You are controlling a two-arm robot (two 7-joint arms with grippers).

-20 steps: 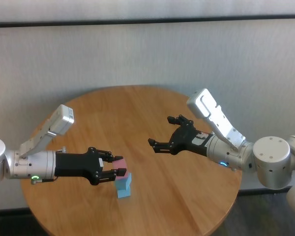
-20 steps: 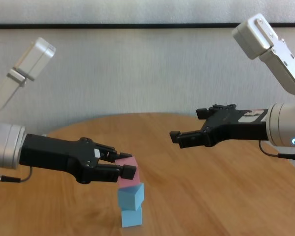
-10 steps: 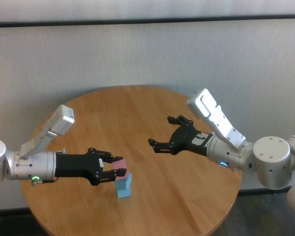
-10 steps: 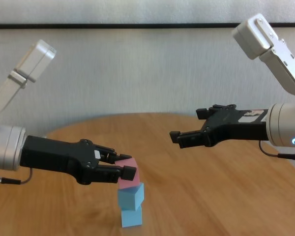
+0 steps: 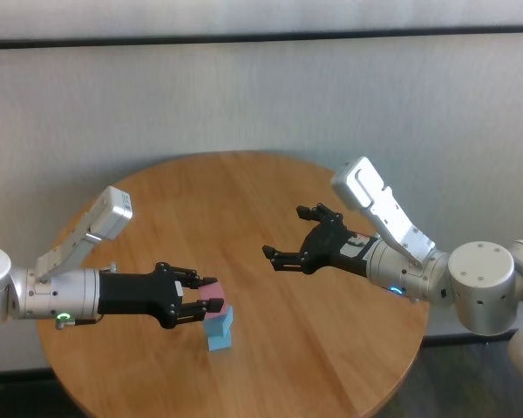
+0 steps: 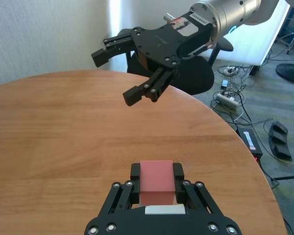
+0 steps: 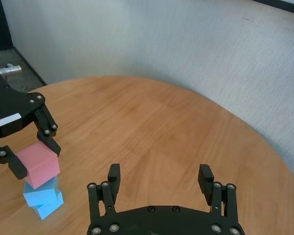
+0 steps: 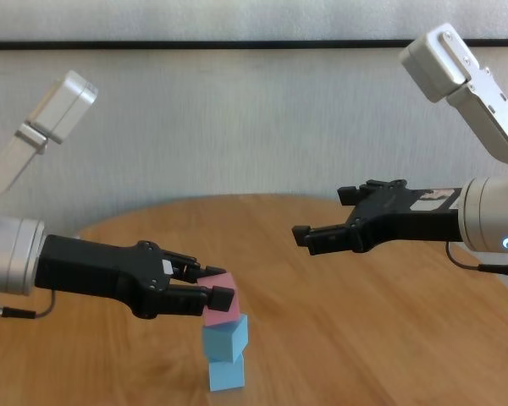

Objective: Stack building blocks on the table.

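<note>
The round table (image 5: 270,261) carries a stack near its middle. The right gripper (image 8: 322,233) hovers above the table's middle, fingers spread wide, holding nothing. The left gripper (image 8: 212,292) has its fingers closed on the pink block (image 8: 223,309), which is tilted and rests on two blue blocks (image 8: 226,355) stacked slightly askew.

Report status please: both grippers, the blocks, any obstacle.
Left gripper shut on pink block, at top of two stacked light blue blocks. Right gripper open, empty, hovering above table. No obstacle visible.
</note>
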